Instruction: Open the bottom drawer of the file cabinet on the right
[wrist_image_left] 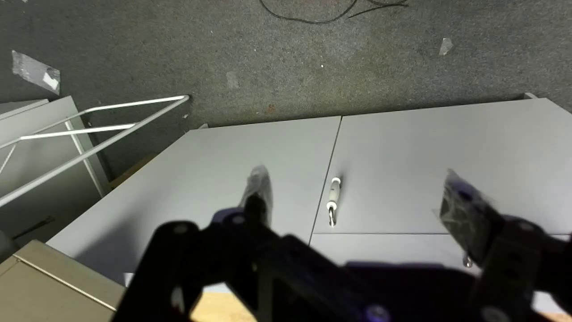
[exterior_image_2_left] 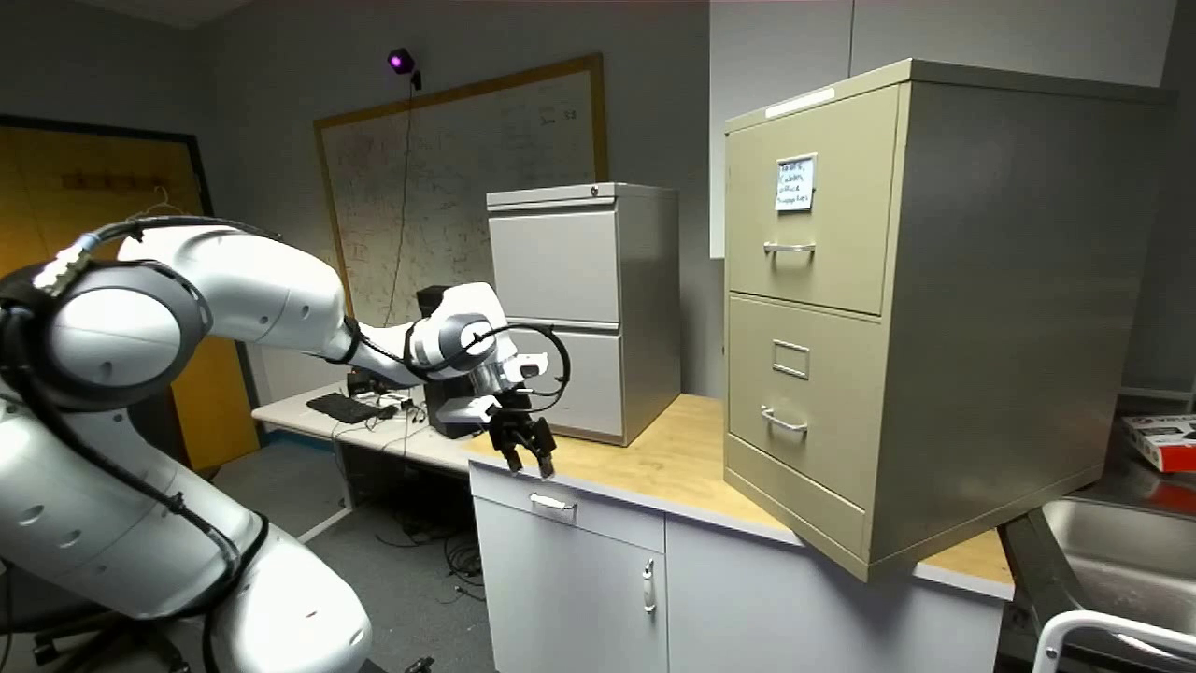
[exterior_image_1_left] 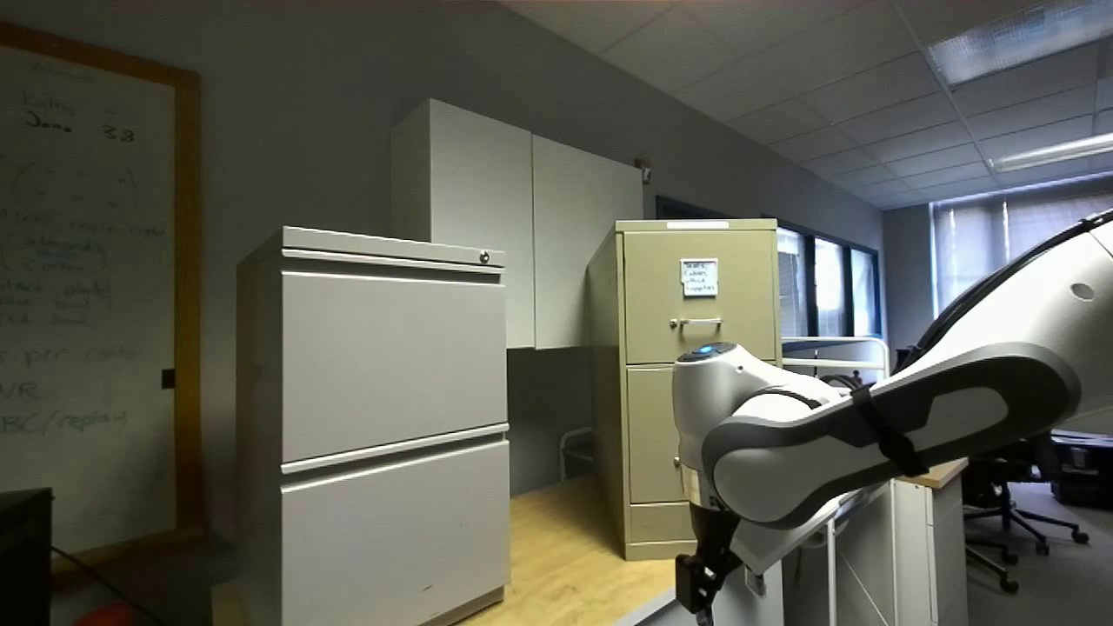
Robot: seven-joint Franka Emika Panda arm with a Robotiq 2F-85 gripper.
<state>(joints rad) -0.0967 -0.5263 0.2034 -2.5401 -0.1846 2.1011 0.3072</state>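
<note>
The file cabinet is the tall beige-yellow one [exterior_image_2_left: 1009, 308] on the counter in both exterior views; it also shows [exterior_image_1_left: 605, 409]. Its bottom drawer [exterior_image_2_left: 832, 374] is shut, with a metal handle [exterior_image_2_left: 783, 421] and an unfilled label frame. In an exterior view the arm partly covers the bottom drawer [exterior_image_1_left: 650, 435]. My gripper [exterior_image_2_left: 531, 465] points down in front of the counter edge, to the left of the file cabinet and apart from it. In the wrist view the gripper [wrist_image_left: 356, 179] is open with nothing between its fingers. A corner of the file cabinet [wrist_image_left: 58, 290] shows at lower left.
A light-grey cabinet [exterior_image_2_left: 556, 266] with broad drawers stands left of the file cabinet on the wooden counter [exterior_image_2_left: 673, 458]. The white base cabinet [exterior_image_2_left: 579, 579] has its own handles below. A sink [exterior_image_2_left: 1121, 547] and white rail [exterior_image_2_left: 1112, 622] lie right. Wall cupboards [exterior_image_1_left: 483, 217] hang behind.
</note>
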